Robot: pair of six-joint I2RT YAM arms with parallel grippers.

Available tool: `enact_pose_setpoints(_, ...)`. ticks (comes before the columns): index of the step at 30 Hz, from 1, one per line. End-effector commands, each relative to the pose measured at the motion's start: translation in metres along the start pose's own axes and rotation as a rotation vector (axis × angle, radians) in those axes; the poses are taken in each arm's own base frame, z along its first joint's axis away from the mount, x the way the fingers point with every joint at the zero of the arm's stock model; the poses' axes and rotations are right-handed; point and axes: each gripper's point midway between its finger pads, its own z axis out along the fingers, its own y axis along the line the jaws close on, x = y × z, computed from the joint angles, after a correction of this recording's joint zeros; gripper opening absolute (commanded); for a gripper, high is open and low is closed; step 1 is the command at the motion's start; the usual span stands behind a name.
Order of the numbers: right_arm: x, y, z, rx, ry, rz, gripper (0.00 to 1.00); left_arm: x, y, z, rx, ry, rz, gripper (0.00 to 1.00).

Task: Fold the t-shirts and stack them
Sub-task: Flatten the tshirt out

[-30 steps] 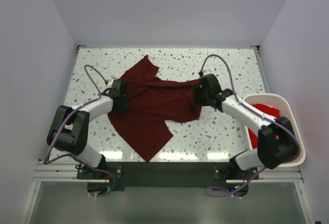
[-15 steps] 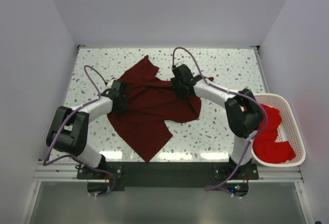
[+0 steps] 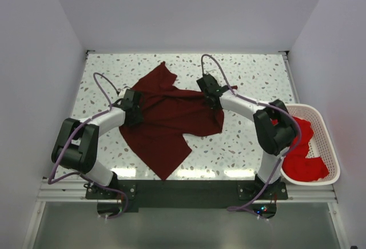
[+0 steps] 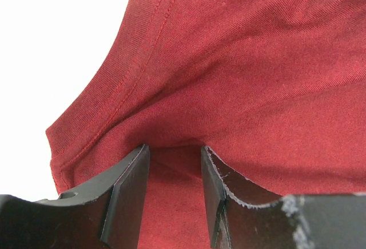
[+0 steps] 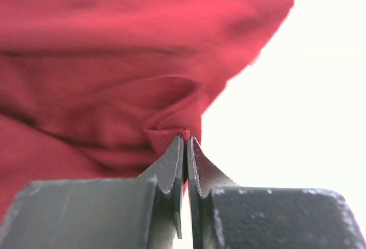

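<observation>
Setting: white walls box in a speckled desk (image 3: pixel 257 72), seen from overhead.
Maroon t-shirt (image 3: pixel 171 117): lies crumpled across the centre of the frame, one sleeve pointing to the upper left and a corner trailing toward the bottom centre.
Left end effector (image 3: pixel 132 107): sits at the shirt's left edge. On my wrist feed its fingers (image 4: pixel 128 197) stand narrowly apart with a bunched fold loose between them.
Right end effector (image 3: pixel 210 92): sits at the shirt's upper right edge. I see its fingertips (image 5: pixel 174 157) pressed together on a small pinch of cloth.
Red t-shirts (image 3: pixel 300 157): heaped in the white mesh basket (image 3: pixel 303 108) at lower right, well apart from the maroon one.
</observation>
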Motion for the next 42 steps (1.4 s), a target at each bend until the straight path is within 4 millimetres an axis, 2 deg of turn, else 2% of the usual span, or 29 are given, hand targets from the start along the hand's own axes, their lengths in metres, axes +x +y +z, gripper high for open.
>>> enact_pose_setpoints(1, 0.006, -0.071, -0.033, 0.137, -0.005, 0.142, 0.0, 0.011, 0.02, 0.006, -0.072, 0.035, 0.012, 0.47)
enact_pose_setpoints(2, 0.017, -0.081, -0.037, 0.152, 0.02, 0.171, 0.0, 0.01, 0.021, 0.006, -0.073, 0.036, 0.008, 0.47)
enact_pose_setpoints(3, 0.018, -0.095, -0.053, 0.159, 0.002, 0.265, 0.0, 0.01, 0.021, 0.005, -0.074, 0.039, 0.008, 0.47)
enact_pose_setpoints(4, 0.042, -0.107, -0.054, 0.172, 0.054, 0.294, 0.0, 0.01, 0.022, 0.005, -0.075, 0.04, 0.007, 0.47)
enact_pose_setpoints(5, 0.056, -0.113, -0.063, 0.173, 0.077, 0.317, 0.0, 0.009, 0.023, 0.005, -0.078, 0.04, 0.005, 0.47)
enact_pose_setpoints(6, 0.056, -0.123, -0.079, 0.158, 0.045, 0.378, 0.0, 0.005, 0.022, 0.004, -0.075, 0.036, 0.004, 0.47)
enact_pose_setpoints(7, 0.075, -0.127, -0.083, 0.16, 0.073, 0.383, 0.0, 0.004, 0.022, 0.003, -0.077, 0.034, 0.004, 0.47)
enact_pose_setpoints(10, 0.096, -0.137, -0.102, 0.152, 0.084, 0.442, 0.04, -0.006, 0.02, 0.002, -0.072, 0.025, 0.007, 0.47)
enact_pose_setpoints(12, 0.108, -0.142, -0.107, 0.157, 0.091, 0.479, 0.09, -0.014, 0.017, 0.004, -0.07, 0.019, 0.012, 0.47)
enact_pose_setpoints(14, 0.116, -0.144, -0.105, 0.16, 0.104, 0.494, 0.14, -0.021, 0.013, 0.006, -0.066, 0.014, 0.023, 0.48)
enact_pose_setpoints(17, 0.125, -0.135, -0.101, 0.126, 0.156, 0.504, 0.25, -0.029, 0.009, 0.007, -0.066, 0.015, 0.045, 0.49)
enact_pose_setpoints(19, 0.122, -0.126, -0.102, 0.065, 0.161, 0.482, 0.34, -0.03, 0.01, 0.002, -0.063, 0.015, 0.057, 0.49)
enact_pose_setpoints(20, 0.115, -0.122, -0.103, 0.029, 0.139, 0.478, 0.42, -0.034, 0.01, -0.006, -0.05, -0.008, 0.051, 0.49)
enact_pose_setpoints(21, 0.111, -0.117, -0.106, -0.017, 0.127, 0.453, 0.46, -0.036, 0.012, -0.012, -0.049, -0.021, 0.051, 0.49)
enact_pose_setpoints(22, 0.102, -0.112, -0.109, -0.05, 0.095, 0.441, 0.49, -0.039, 0.013, -0.018, -0.041, -0.036, 0.048, 0.5)
enact_pose_setpoints(23, 0.092, -0.107, -0.113, -0.096, 0.061, 0.425, 0.56, -0.044, 0.013, -0.03, -0.017, -0.071, 0.039, 0.53)
enact_pose_setpoints(24, 0.086, -0.101, -0.114, -0.139, 0.037, 0.391, 0.59, -0.045, 0.013, -0.037, -0.001, -0.08, 0.04, 0.55)
enact_pose_setpoints(26, 0.066, -0.072, -0.118, -0.3, -0.014, 0.378, 0.61, -0.045, 0.016, -0.052, 0.03, -0.108, 0.029, 0.61)
enact_pose_setpoints(29, 0.054, -0.036, -0.114, -0.432, -0.018, 0.361, 0.61, -0.033, 0.019, -0.058, 0.065, -0.111, 0.019, 0.66)
enact_pose_setpoints(33, 0.045, 0.006, -0.095, -0.476, 0.0, 0.315, 0.58, -0.018, 0.014, -0.047, 0.095, -0.074, -0.003, 0.63)
enact_pose_setpoints(36, 0.033, 0.019, -0.082, -0.495, -0.018, 0.322, 0.57, -0.013, 0.013, -0.033, 0.071, -0.041, -0.012, 0.59)
enact_pose_setpoints(38, 0.034, 0.028, -0.066, -0.49, 0.0, 0.315, 0.57, -0.011, 0.013, -0.022, 0.045, -0.017, -0.013, 0.56)
enact_pose_setpoints(42, 0.032, 0.038, -0.041, -0.459, 0.025, 0.313, 0.57, -0.021, 0.017, -0.008, -0.032, -0.02, 0.001, 0.55)
